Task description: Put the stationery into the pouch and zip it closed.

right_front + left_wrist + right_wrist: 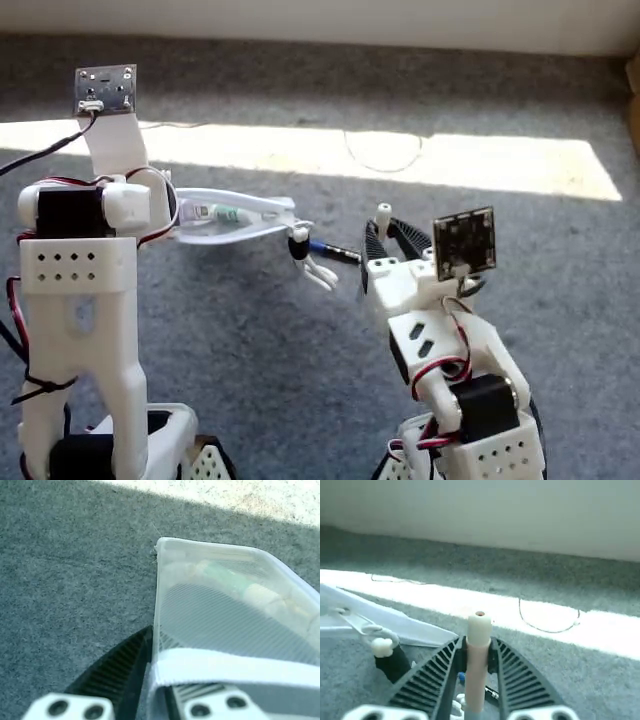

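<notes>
Grey carpet [250, 360] all round, with a pale wall [350, 20] along the far edge and a sunlit strip [480, 160] across the floor in front of it. Left arm [75, 290] and right arm [450, 340] stand well apart, open carpet between and ahead of them.

The clear pouch [235, 218] lies between the arms, stretched out from the left arm. The left pincer [152, 650] is clamped on the pouch's white-banded end, seen close in the left wrist view. A green-and-white item [235, 582] is inside the pouch.

The right pincer [479, 652] grips a cream pen [479, 630] upright, tip above the fingers, near the pouch's free end.

A blue pen [330, 249] lies on the carpet between pouch and right pincer, partly hidden behind the fingers in the right wrist view. A black zip pull [298, 245] hangs at the pouch's end just beside it. A thin cable [385, 160] loops in the sunlit strip, far off.
</notes>
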